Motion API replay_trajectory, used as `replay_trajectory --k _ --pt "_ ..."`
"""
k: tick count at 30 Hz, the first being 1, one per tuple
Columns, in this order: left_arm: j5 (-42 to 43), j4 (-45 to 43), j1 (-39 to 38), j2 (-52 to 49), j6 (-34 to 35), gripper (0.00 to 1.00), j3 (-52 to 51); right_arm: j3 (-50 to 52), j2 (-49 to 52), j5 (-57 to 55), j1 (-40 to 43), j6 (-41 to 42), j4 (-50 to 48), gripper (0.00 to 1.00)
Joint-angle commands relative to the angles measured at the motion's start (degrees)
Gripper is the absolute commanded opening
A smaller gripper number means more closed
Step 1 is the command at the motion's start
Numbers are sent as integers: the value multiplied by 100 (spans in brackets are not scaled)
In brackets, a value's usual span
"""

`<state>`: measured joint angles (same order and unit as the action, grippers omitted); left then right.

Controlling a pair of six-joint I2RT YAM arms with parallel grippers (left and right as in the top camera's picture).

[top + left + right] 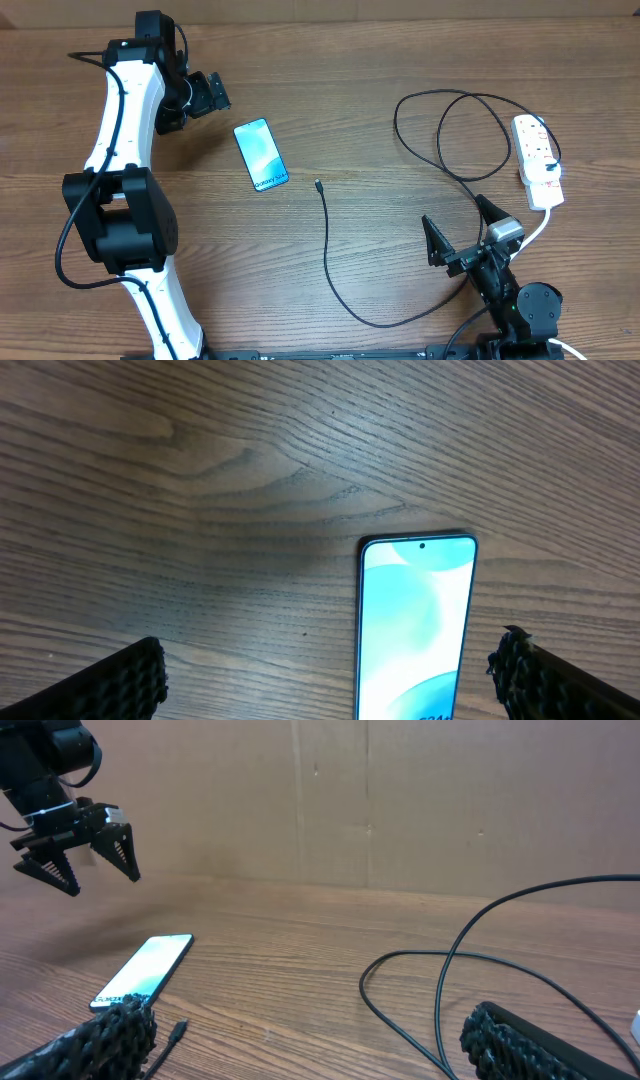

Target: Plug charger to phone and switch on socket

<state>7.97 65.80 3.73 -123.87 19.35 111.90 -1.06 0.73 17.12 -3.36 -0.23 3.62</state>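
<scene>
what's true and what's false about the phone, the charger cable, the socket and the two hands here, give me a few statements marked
1. The phone lies flat on the table, screen up. True.
2. The charger's connector is plugged into the phone. False: it lies loose on the table, apart from the phone.
3. The left hand grips the phone. False: it is open and holds nothing, raised above the table clear of the phone.
4. The right hand is open and empty. True.
5. The socket sits right beside the phone. False: it lies over on the right side of the table, well away from the phone.
</scene>
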Motion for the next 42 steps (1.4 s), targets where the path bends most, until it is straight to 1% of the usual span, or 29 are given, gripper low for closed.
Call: replay_trajectory --k 1,42 --pt "44 -4 -74 42 -4 100 44 61 -46 -55 37 -24 -28 100" --pt "44 -4 -74 42 -4 100 44 61 -46 -55 37 -24 -28 100"
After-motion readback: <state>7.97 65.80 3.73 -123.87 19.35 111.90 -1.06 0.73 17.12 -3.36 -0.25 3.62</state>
